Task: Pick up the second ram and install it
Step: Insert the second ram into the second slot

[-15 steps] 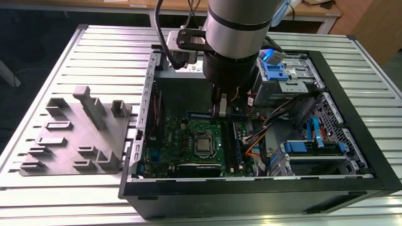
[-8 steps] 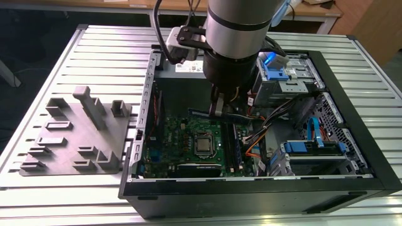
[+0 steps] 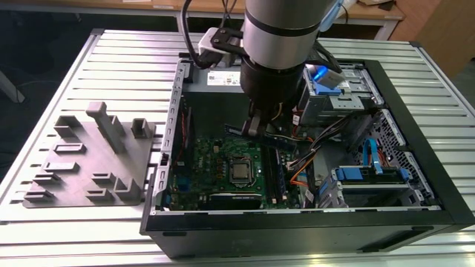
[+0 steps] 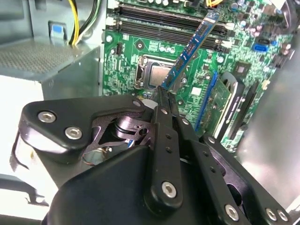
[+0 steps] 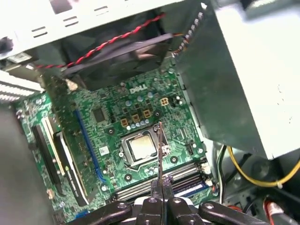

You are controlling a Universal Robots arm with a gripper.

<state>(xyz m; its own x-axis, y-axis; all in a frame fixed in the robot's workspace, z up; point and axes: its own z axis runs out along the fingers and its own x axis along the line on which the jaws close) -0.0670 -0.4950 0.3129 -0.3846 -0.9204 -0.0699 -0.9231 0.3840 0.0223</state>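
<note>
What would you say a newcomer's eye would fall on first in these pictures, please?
Most striking is the big silver arm over the open computer case, its gripper shut on the second ram, a thin dark strip held over the green motherboard. Next comes the grey plastic block with raised holders, lying on the slatted table at the exterior view's left of the case.
</note>
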